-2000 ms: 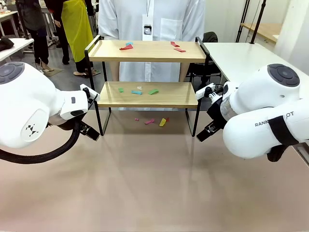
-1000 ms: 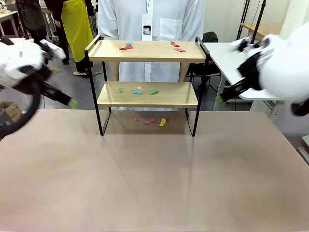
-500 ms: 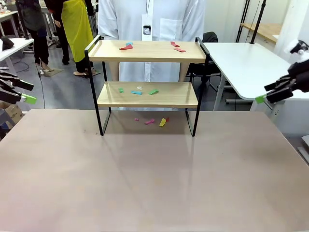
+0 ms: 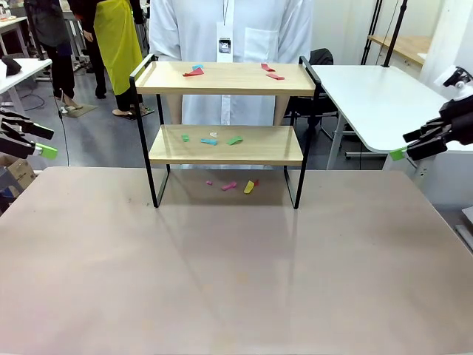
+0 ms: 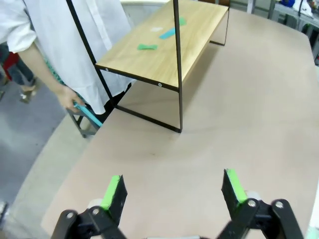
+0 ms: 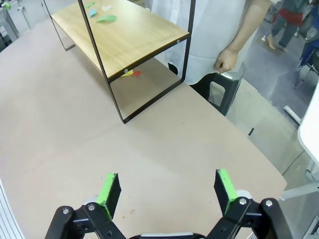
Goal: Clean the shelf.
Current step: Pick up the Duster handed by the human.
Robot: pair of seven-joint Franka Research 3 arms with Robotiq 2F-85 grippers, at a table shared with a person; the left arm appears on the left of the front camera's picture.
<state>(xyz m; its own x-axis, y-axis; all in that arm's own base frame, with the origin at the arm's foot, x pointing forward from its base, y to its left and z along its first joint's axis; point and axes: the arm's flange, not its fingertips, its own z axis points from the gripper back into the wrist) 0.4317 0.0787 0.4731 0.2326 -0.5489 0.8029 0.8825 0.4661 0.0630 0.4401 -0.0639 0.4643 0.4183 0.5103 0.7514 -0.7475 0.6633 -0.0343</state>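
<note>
From across the table the shelf (image 4: pixel 259 148) stands at the far middle of the beige table (image 4: pixel 236 281), its 4 black legs on the top; a person in a white coat (image 4: pixel 229 29) is right behind it. Coloured scraps (image 4: pixel 194 72) lie on the upper board, more on the lower board, and a few on the table underneath, between the legs.

The left gripper (image 4: pixel 43 142) hangs out past the table's left edge and the right gripper (image 4: pixel 405 145) past its right edge, both well apart from the shelf; each has its jaws spread wide with nothing between the green pads.

The left wrist view looks down between the left gripper's (image 5: pixel 174 186) fingers at bare tabletop, with the shelf's lower board beyond; it catches the person's hand (image 5: pixel 67 97) lowered beside the table, holding a flat blue thing (image 5: pixel 88 114). The right wrist view, past the right gripper (image 6: pixel 167 186), gives the shelf's other end, a yellow and a red scrap under the lower board, the person's other hand (image 6: pixel 227 59) loosely curled, and a dark chair (image 6: pixel 219 89) near it.

A white table (image 4: pixel 369 96) stands to the right; another person in a yellow apron (image 4: pixel 118 37) is farther back on a grey floor.
</note>
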